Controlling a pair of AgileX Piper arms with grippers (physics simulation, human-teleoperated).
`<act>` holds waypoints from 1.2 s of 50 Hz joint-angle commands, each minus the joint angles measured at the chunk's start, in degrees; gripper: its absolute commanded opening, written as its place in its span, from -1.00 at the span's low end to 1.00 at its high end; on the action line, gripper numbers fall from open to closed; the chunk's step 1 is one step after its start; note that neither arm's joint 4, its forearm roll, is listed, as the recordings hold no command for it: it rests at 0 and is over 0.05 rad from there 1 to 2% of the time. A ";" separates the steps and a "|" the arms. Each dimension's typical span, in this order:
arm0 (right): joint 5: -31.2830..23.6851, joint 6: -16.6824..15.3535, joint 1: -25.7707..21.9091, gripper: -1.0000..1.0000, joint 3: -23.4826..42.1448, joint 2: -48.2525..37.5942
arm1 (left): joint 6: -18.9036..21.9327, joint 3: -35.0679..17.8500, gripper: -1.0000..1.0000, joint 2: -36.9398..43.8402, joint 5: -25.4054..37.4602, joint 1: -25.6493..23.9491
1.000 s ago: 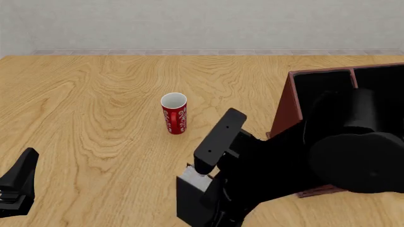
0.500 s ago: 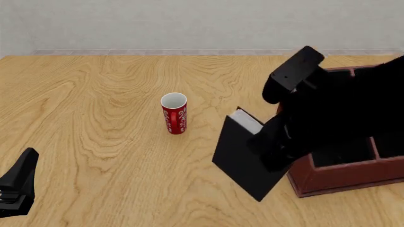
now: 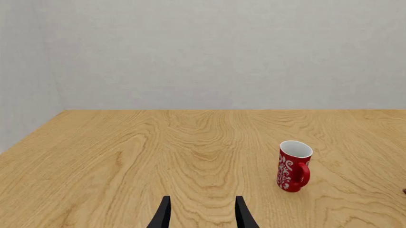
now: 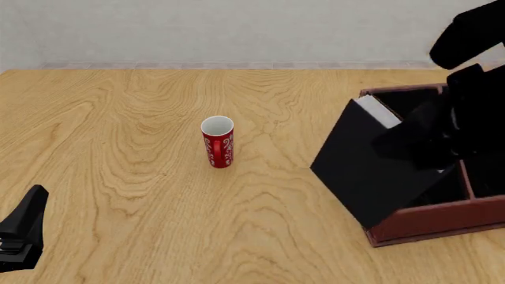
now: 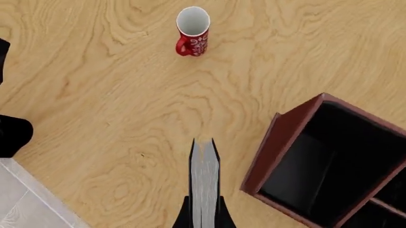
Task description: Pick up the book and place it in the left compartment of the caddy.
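In the front view the right arm reaches in from the upper right corner, its dark links crossing over the caddy (image 4: 442,222). The right gripper (image 4: 422,142) is clamped on the book (image 4: 371,171), which hangs tilted in the air with its white page edge uppermost at about 11 o'clock and its lower corner pointing to 5 o'clock, in front of the caddy's sloped left wall. The book overlaps the left compartment (image 4: 394,106) in this view; whether it has entered it cannot be told. The red cup (image 4: 217,142) stands upright well apart, at 9 o'clock from the book. The left gripper (image 4: 20,234) rests low at the 8 o'clock corner of the table (image 4: 118,118).

Half a second ago the book hung lower and further left, clear of the caddy; it has since risen and travelled toward 2 o'clock, and the arm has lifted with it. A second ago it was low near the bottom edge. The cup and left gripper have not moved.

In the left wrist view the left fingers (image 3: 163,216) are spread with bare table between them, and the cup (image 3: 294,166) stands ahead.

In the right wrist view the right fingers (image 5: 217,211) pinch the book (image 5: 204,185) edge-on, its grey pages showing, above the table just beside the caddy (image 5: 266,152), with the compartment (image 5: 304,175) open below and the cup (image 5: 193,31) far off.
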State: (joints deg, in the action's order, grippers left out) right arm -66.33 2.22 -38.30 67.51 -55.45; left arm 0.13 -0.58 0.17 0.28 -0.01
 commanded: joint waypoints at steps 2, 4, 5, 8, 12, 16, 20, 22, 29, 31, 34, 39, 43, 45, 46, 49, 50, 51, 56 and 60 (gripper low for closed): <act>-3.55 0.72 5.63 -1.00 1.30 4.48 | 0.02 0.06 1.00 0.01 -0.06 0.00; -3.56 0.39 6.49 -1.00 0.64 5.18 | 0.03 0.06 1.00 0.00 -0.08 -0.01; -3.56 0.10 6.68 -1.00 0.46 5.34 | 0.01 0.06 1.00 0.01 -0.06 0.00; -3.56 -0.28 7.88 -1.00 -0.11 6.22 | 0.00 0.07 1.00 0.00 -0.07 -0.02; -3.57 -0.29 9.64 -1.00 -1.07 7.55 | 0.01 0.06 1.00 0.00 -0.07 -0.01; -3.57 -0.17 10.62 -1.00 -1.66 8.17 | 0.02 0.06 1.00 0.00 -0.07 -0.01; -3.57 -0.34 12.27 -1.00 -1.97 8.98 | 0.02 0.06 1.00 0.00 -0.07 -0.01; -3.57 -0.31 12.76 -1.00 -2.21 9.19 | 0.03 0.06 1.00 0.00 -0.08 -0.02; -3.57 -0.89 15.93 -1.00 -2.60 10.11 | 0.01 0.06 1.00 0.00 -0.07 -0.01; -3.57 -1.06 16.43 -1.00 -2.74 10.20 | 0.02 0.06 1.00 0.00 -0.07 -0.01; -3.57 -0.92 17.33 -1.00 -3.28 10.52 | 0.00 0.06 1.00 0.00 -0.07 0.00; -3.57 -1.12 19.51 -1.00 -3.40 11.14 | 0.02 0.06 1.00 0.00 -0.07 -0.01; -3.57 -1.10 20.88 -1.00 -3.09 11.44 | 0.01 0.06 1.00 0.00 -0.07 -0.01; -3.57 -1.33 21.55 -1.00 -3.31 11.57 | 0.00 0.07 1.00 0.00 -0.07 -0.01; -3.57 -0.99 21.81 -1.00 -3.22 11.69 | 0.03 0.06 1.00 0.00 -0.07 0.00; -3.57 -1.04 22.58 -1.00 -3.53 12.00 | 0.02 0.06 1.00 0.00 -0.07 -0.01; -3.57 -1.06 22.74 -1.00 -3.76 12.08 | 0.02 0.06 1.00 0.01 -0.06 0.00; -3.57 -1.33 23.18 -1.00 -3.47 12.08 | 0.02 0.06 1.00 0.00 -0.07 -0.01; -3.57 -1.54 24.41 -1.00 -2.41 11.22 | 0.02 0.06 1.00 0.00 -0.07 -0.01; -3.57 -2.19 26.09 -1.00 -1.15 10.47 | 0.02 0.06 1.00 0.00 -0.07 -0.02</act>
State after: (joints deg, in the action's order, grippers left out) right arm -69.90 -0.30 -15.44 64.40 -44.42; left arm 0.13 -0.58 0.17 0.28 -0.01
